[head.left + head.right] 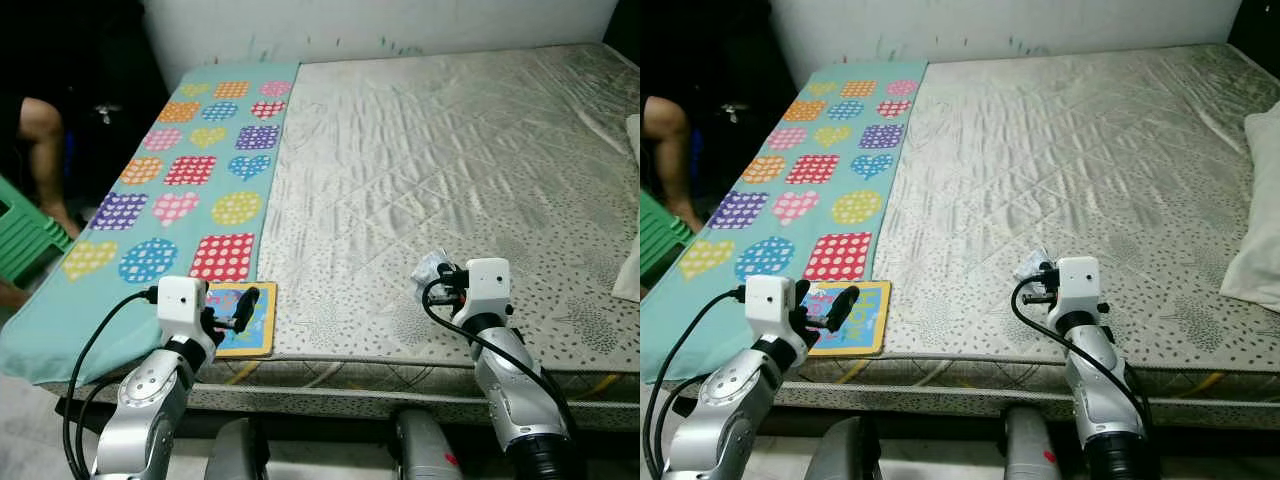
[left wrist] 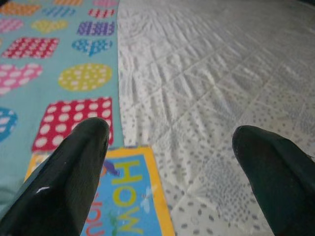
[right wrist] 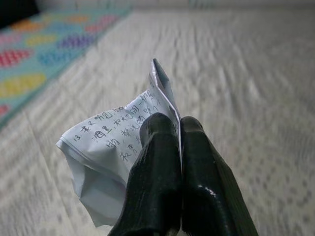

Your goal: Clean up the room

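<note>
Up close, the right end effector (image 3: 179,129) pinches crumpled paper (image 3: 106,147) with writing; the left end effector (image 2: 170,142) gapes above a book (image 1: 243,318).

The mattress (image 1: 440,170) is showing quilted, faintly shiny cloth. The blanket (image 1: 170,190) beside it is looking like soft matt fabric. The right gripper (image 3: 179,132) is pinching crumpled, handwritten paper (image 3: 106,157) between glossy black fingers (image 3: 206,196). The book (image 2: 123,196) is showing a smooth printed cover under the left gripper (image 2: 172,162).
</note>
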Motion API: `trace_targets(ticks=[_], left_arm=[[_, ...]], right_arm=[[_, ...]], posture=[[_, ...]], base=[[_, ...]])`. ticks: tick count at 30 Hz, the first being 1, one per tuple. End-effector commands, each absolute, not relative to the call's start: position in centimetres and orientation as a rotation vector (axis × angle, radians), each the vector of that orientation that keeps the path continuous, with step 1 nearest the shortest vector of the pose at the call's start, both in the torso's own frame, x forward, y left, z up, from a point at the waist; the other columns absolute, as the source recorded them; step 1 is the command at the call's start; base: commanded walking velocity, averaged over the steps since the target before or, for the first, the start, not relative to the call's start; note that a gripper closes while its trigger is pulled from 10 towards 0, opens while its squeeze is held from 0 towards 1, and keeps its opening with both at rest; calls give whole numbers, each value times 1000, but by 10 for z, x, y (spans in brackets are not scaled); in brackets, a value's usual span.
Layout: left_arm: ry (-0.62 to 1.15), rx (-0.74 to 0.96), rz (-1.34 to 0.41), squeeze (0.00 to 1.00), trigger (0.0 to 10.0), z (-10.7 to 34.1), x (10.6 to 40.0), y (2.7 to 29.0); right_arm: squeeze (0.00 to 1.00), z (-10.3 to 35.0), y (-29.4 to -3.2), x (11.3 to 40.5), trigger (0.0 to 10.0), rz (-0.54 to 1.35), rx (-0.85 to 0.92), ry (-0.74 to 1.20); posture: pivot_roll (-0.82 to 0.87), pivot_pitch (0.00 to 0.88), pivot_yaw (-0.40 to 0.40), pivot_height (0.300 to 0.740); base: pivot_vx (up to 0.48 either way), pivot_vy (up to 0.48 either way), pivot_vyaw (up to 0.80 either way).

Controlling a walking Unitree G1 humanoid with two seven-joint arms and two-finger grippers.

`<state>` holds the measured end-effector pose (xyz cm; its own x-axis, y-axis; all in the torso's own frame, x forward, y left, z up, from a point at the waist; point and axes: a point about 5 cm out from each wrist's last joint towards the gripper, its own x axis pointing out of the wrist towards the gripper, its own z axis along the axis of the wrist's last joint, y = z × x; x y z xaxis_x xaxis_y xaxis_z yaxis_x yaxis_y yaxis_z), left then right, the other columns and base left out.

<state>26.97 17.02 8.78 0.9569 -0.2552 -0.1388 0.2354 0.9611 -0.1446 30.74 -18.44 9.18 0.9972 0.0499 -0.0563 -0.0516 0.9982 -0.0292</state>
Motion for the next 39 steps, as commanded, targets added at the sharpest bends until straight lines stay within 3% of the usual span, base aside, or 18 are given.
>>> trace_targets(ticks=[1, 25, 39], left_arm=[[148, -115, -248, 0, 10000, 88, 274, 171], [121, -91, -270, 0, 10000, 83, 288, 165], [131, 1, -231, 0, 10000, 74, 310, 170]], right_arm=[[0, 104, -181, 310, 10000, 36, 1, -12], [0, 119, -188, 317, 10000, -21, 61, -35], [0, 122, -190, 324, 10000, -56, 64, -65]], posture=[[-222, 0, 120, 607], [-243, 0, 142, 740], [-261, 0, 171, 740]], base=[[0, 0, 0], [0, 0, 0], [0, 0, 0]])
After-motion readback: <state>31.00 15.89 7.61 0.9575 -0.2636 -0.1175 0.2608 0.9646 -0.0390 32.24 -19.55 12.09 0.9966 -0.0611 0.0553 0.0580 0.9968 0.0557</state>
